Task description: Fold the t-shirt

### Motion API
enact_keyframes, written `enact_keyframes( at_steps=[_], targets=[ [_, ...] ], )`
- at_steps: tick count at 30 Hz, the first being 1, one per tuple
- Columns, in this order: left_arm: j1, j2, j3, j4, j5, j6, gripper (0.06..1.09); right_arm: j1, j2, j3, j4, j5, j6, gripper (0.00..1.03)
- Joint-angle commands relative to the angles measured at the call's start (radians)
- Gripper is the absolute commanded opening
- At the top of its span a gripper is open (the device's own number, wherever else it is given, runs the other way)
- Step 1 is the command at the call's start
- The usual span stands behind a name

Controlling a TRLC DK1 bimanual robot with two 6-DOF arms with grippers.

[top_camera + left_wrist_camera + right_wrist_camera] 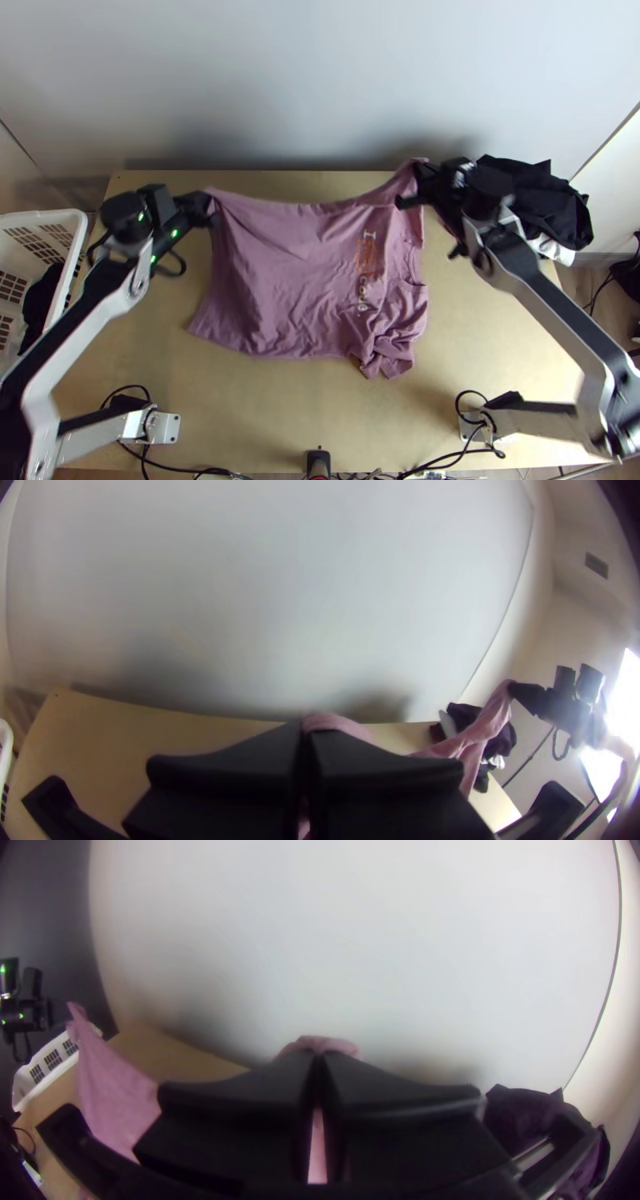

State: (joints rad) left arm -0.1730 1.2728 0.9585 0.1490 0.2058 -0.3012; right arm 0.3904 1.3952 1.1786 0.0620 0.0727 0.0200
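Gripping the mauve T-shirt [296, 272] by its far corners with closed left gripper [305, 733] and right gripper [319, 1060], I risk trapping creases if I fold over its bunched near corner [390, 346].

I'm counting one t-shirt [296, 264] and one table [264, 416]. A left arm [84, 320] and a right arm [548, 302] are making two; a left pincer [205, 200] and a right pincer [418, 172] are making two more, each having two black fingers [227, 767]. One white laundry basket [50, 215] is standing here, holding dark cloth [38, 300], how many pieces I can't tell. One heap of dark clothes [560, 196] is lying nearby, its garments overlapping too much for counting. Two metal mounting plates [167, 430] are sitting on the table.
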Motion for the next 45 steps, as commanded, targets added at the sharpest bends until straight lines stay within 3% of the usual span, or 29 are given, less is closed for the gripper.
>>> enact_keyframes(
  at_steps=[1, 18, 30, 39, 45],
  targets=[
    [0.078, 0.323, 0.112, 0.176, -0.020, 0.030, 0.10, -0.059, 0.286, 0.084, 0.197, -0.008, -0.025, 0.03],
    [0.125, 0.772, 0.497, 0.251, -0.166, 0.066, 0.10, -0.151, 0.616, 0.474, 0.236, 0.004, -0.028, 0.03],
    [0.130, 0.674, 0.284, 0.247, -0.120, 0.148, 0.10, -0.013, 0.418, 0.115, 0.214, 0.018, -0.052, 0.03],
    [0.124, 0.539, 0.049, 0.178, 0.033, 0.352, 0.10, 0.002, 0.174, -0.198, 0.197, 0.018, -0.051, 0.03],
    [0.113, 0.514, -0.049, 0.133, 0.038, 0.462, 0.10, 0.008, 0.084, -0.304, 0.131, 0.016, -0.051, 0.03]
  ],
)
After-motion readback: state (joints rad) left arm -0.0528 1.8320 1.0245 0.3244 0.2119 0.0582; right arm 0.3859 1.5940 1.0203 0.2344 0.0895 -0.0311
